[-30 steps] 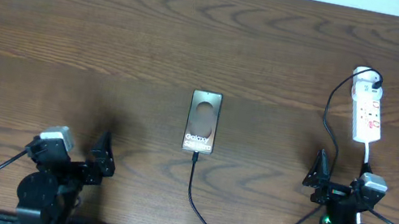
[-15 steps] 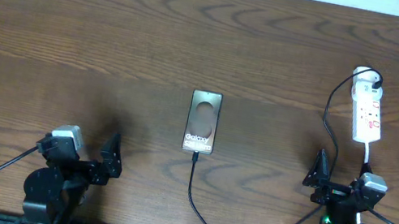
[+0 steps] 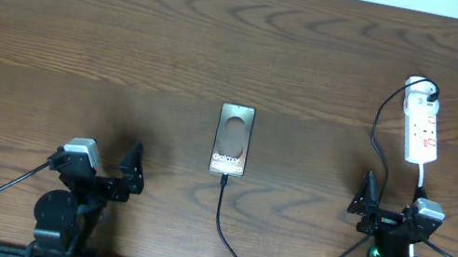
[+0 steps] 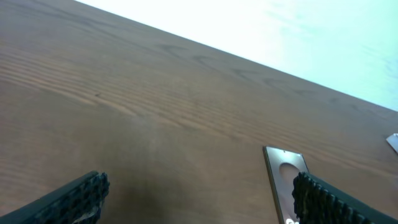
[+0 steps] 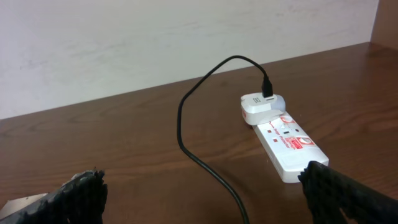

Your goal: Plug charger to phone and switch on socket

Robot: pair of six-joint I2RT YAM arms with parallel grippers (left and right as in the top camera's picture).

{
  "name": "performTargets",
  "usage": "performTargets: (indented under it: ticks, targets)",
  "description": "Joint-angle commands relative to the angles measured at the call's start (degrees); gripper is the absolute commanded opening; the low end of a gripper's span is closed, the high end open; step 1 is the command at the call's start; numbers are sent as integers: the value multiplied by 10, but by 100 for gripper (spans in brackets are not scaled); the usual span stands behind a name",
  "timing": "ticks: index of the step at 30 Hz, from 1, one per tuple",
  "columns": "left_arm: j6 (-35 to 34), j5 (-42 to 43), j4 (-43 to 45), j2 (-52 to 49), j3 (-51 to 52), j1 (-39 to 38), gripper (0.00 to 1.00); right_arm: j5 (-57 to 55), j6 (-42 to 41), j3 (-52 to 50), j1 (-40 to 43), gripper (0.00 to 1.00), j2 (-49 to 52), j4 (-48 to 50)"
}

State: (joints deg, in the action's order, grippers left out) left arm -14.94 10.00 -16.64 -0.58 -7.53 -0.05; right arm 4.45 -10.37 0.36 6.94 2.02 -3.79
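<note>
Left gripper (image 4: 198, 200) spread wide, phone (image 4: 280, 176) lying ahead to its right.

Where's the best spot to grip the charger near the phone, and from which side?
Grip the charger just behind its plug tip at the phone's near edge. Come from above and close across its width. The cable lies flat and straight there, in line with the phone.

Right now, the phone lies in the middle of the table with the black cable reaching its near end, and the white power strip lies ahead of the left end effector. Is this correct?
Not quite: the white power strip lies ahead of the right end effector, as the overhead view shows. The phone and black cable are as you say.
</note>
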Motion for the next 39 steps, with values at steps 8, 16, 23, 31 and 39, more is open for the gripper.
performTargets:
  ticks: [8,16,23,31,39]
  targets:
    - [56,1,44,5,36,3,96,-5,6,0,-4,99,1,-3]
    - [112,12,62,5,41,4,96,-5,6,-1,-4,99,1,-3]
    - [120,29,148,5,73,4,96,-5,6,0,-4,99,1,-3]
    - [130,31,137,5,73,4,96,-5,6,0,-4,99,1,-3]
    - [154,46,137,5,73,20,96,-5,6,0,-4,99,1,-3]
